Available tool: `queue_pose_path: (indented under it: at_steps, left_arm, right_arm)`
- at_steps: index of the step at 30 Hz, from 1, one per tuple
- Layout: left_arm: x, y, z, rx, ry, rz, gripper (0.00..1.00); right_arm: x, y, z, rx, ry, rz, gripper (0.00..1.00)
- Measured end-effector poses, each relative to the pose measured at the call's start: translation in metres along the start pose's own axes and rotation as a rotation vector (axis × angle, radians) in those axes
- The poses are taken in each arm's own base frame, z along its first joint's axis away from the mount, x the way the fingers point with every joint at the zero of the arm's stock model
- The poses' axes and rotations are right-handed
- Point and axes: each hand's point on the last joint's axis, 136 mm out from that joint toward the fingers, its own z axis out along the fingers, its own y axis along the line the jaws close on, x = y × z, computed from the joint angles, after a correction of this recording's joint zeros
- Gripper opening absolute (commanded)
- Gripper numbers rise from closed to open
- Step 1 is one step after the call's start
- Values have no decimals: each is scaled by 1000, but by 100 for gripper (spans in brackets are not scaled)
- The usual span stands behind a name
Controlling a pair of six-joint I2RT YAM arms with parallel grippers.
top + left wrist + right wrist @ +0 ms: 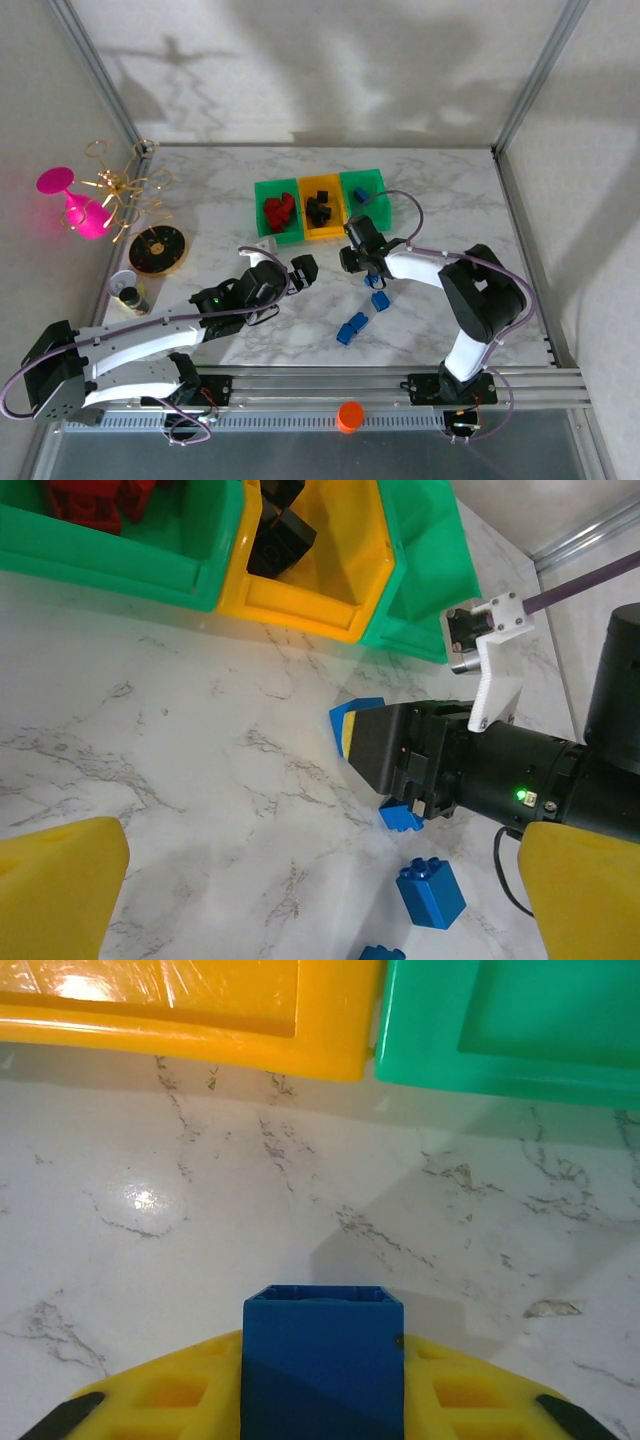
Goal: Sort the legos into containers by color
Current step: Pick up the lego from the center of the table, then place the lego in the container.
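One white marble tabletop carries everything, with two white-and-black robot arms reaching over it from the near edge. The left gripper hangs above bare marble, its jaws spread wide with nothing between them. The right gripper sits just in front of the bins, its yellow pads clenched on a small blue plastic brick.

Three joined open plastic bins lie in a row:
- a left green bin holds red bricks;
- a yellow-orange middle bin holds black bricks;
- a right green bin holds one blue brick.

Several loose blue bricks lie on the marble near the right gripper.
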Motion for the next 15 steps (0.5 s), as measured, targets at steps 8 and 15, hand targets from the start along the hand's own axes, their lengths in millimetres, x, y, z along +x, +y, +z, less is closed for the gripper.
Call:
queue_pose_path:
  at_steps: [8, 15]
  left_arm:
    - [-5, -10, 1, 7, -5, 25, 100]
    - [-16, -14, 6, -1, -22, 51, 100]
  right_arm:
    - [-31, -5, -38, -39, -93, 64, 28]
    - [-75, -48, -56, 19, -175, 172, 27]
